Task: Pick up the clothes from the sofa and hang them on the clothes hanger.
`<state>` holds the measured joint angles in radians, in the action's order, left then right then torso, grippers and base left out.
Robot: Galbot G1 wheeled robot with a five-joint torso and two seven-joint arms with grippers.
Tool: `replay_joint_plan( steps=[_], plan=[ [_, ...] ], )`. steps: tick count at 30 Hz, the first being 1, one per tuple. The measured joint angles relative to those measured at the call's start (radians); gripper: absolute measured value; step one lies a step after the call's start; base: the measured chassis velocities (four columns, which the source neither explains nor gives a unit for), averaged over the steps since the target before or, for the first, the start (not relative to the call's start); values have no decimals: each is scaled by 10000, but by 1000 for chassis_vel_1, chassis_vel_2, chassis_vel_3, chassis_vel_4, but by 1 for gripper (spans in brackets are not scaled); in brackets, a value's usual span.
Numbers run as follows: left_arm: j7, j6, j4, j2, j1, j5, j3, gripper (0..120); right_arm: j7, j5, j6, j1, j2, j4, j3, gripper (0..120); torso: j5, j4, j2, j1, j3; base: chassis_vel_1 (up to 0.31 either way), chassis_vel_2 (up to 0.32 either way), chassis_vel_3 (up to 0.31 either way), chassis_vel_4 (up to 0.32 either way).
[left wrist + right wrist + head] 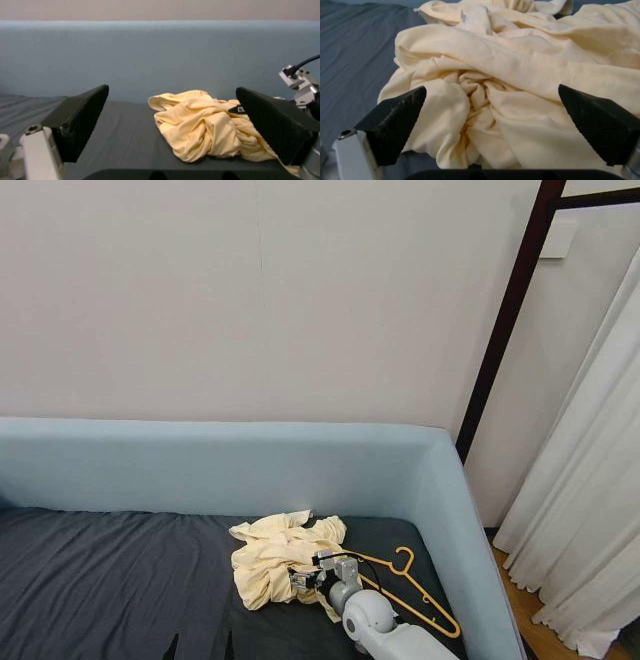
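A crumpled pale-yellow garment (272, 558) lies on the dark seat of the sofa (200, 470), near its right end. My right gripper (303, 579) is low at the garment's near right edge. In the right wrist view it is open (492, 89), its black fingers (392, 123) on either side of the bunched cloth (490, 75), close above it. My left gripper (171, 90) is open too, a short way back from the garment (200, 127), holding nothing; its tips (200, 646) show at the head view's lower edge. An orange hanger (412, 585) lies on the seat, to the right of the garment.
The light-blue sofa back and right armrest (455, 520) wall in the seat. A dark brown rack pole (505, 320) rises behind the sofa's right end, with white curtains (590, 520) to its right. Bare dark cushion (100, 580) stretches to the left.
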<state>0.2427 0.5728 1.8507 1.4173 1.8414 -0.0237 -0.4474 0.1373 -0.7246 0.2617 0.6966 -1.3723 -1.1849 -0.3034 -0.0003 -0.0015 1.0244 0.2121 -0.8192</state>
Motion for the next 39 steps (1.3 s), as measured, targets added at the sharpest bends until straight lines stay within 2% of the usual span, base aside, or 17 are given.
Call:
replay_joint_plan(
  steps=[7, 11, 13, 16, 18, 21, 22, 23, 27, 29, 31, 35, 39],
  plan=[
    [17, 21, -25, 38, -6, -42, -27, 100, 13, 311, -90, -85, -332, 752, -163, 90, 1, -1, 0, 0, 0, 0, 0, 0, 0],
    [54, 64, -145, 41, -81, -131, -108, 100, 12, 334, -167, -270, -619, 1387, -19, 72, 1, 0, 1, 0, 0, 0, 0, 0, 0],
    [56, 76, -152, 36, -82, -158, -113, 100, 6, 333, -200, -295, -634, 1494, -1, 68, 1, 0, 1, 0, 0, 0, 0, 0, 0],
    [60, 152, -241, 50, -80, -186, -104, 100, -12, 397, -226, -325, -629, 1706, -27, 53, 2, 0, 1, 0, 0, 0, 0, 0, 0],
    [60, 181, -266, 68, -81, -186, -91, 100, -23, 429, -227, -330, -630, 1759, -39, 51, 2, -1, 1, -1, 0, 0, 0, 0, 0],
    [59, 228, -301, 114, -84, -183, -60, 100, -36, 474, -248, -384, -688, 1968, -50, 37, 2, -1, 1, -2, 0, 0, 0, 0, 0],
    [59, 231, -301, 117, -84, -182, -60, 100, -24, 452, -260, -404, -705, 1999, -45, 32, 2, 0, 0, -2, 0, 0, 0, 0, 0],
    [59, 231, -301, 117, -84, -182, -60, 100, -24, 452, -260, -404, -705, 1999, -45, 32, 2, 0, 0, -2, 0, 0, 0, 0, 0],
    [59, 231, -297, 98, -97, -199, -86, 100, -11, 384, -343, -412, -635, 1909, -66, 14, 2, 0, 1, -2, 0, 0, 0, 0, 0],
    [60, 231, -296, 92, -101, -203, -88, 100, -11, 376, -383, -411, -599, 1848, -75, 11, 2, 0, 1, -2, 0, 0, 0, 0, 0],
    [61, 231, -287, 88, -108, -204, -92, 100, -14, 371, -442, -386, -529, 1728, -88, 1, 2, 0, 0, -1, 0, 0, 0, 0, 0],
    [66, 220, -265, 89, -117, -210, -93, 100, -24, 410, -559, -334, -406, 1504, -124, 0, 3, -1, 1, -1, 0, 0, 0, 0, 0],
    [99, 209, -235, 65, -129, -287, -157, 100, -19, 488, -930, -211, 74, 509, -307, 0, 3, -1, 0, -1, 0, 0, 0, 0, 0]
  ],
)
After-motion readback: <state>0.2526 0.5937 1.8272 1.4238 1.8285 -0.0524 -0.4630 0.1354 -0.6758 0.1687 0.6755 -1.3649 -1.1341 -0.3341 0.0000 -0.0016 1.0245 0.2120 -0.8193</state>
